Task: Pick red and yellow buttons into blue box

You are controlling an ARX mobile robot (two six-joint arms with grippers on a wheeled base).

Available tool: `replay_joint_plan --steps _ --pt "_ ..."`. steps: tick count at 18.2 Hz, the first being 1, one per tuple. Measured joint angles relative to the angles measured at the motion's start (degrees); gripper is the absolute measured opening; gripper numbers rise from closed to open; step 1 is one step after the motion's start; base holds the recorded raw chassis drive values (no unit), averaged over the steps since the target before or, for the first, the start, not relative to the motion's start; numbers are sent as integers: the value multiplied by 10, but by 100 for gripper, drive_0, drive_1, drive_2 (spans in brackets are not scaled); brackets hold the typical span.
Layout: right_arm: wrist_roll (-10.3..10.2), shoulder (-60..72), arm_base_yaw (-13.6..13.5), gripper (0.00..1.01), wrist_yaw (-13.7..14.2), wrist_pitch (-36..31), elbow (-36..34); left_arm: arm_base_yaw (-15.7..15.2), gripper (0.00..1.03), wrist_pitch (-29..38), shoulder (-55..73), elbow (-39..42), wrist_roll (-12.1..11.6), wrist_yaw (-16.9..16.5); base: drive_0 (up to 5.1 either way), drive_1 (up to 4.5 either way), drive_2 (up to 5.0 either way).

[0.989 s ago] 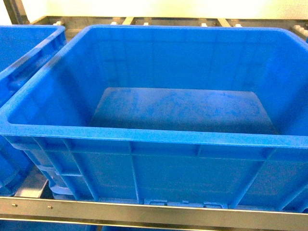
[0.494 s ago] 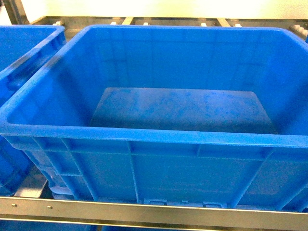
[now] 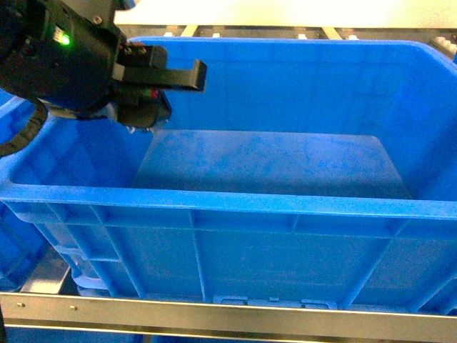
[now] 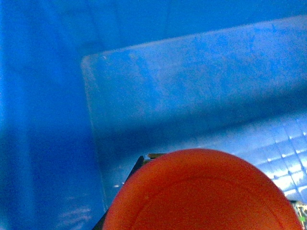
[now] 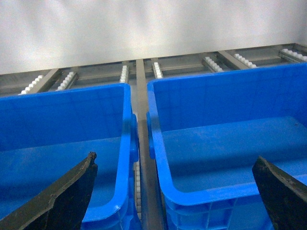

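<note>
Now, line by line:

Left tool [image 3: 146, 107]: over the far-left corner of the blue box [image 3: 214, 204], above the rim and inside its outline; it appears closed around the red button, whose cap fills the bottom of the left wrist view.

Red button [image 4: 204, 191]: carried in the left tool, cap toward the wrist camera, hanging over the scuffed floor near the left wall, likely so a release lands it inside.

Right tool [image 5: 172, 191]: spread wide and carrying nothing, its two dark fingers [image 5: 62, 196] framing a pair of blue crates; absent from the head view, probably parked clear of the left arm.

Blue box floor: bare in the head view; nothing delivered yet.

Yellow button: not visible in any view.

Neighbouring crate [image 5: 62, 139]: just beside the box on the roller rack [image 5: 139, 72].

Step in hand: judged to be the drop of the red button.
</note>
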State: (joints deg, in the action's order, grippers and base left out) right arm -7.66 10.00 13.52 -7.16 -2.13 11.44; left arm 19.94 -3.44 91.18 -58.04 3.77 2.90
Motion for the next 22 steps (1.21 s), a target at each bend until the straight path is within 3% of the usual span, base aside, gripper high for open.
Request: replay_joint_plan --steps 2,3,6,7,9,10,13,17,18,20,22 --pt "0 0 0 98 0 0 0 9 28 -7 24 -12 -7 5 0 0 0" --pt "0 0 0 98 0 0 0 16 40 -2 31 -12 -10 10 0 0 0" --pt "0 0 0 98 0 0 0 25 62 11 32 -12 -12 13 0 0 0" --pt "0 0 0 98 0 0 0 27 74 18 31 -12 -12 15 0 0 0" --pt "0 0 0 98 0 0 0 24 96 57 16 10 -13 47 0 0 0" --pt "0 0 0 98 0 0 0 21 100 77 3 24 -15 65 0 0 0" --pt "0 0 0 98 0 0 0 -1 98 163 -74 75 -27 139 0 0 0" --pt "0 0 0 98 0 0 0 -45 98 224 -224 194 -43 199 0 0 0" --pt "0 0 0 98 0 0 0 -54 98 210 -260 218 -42 200 0 0 0" --pt "0 0 0 98 0 0 0 -62 98 181 -375 297 -37 236 0 0 0" --pt "0 0 0 98 0 0 0 -34 98 153 -472 356 -26 278 0 0 0"
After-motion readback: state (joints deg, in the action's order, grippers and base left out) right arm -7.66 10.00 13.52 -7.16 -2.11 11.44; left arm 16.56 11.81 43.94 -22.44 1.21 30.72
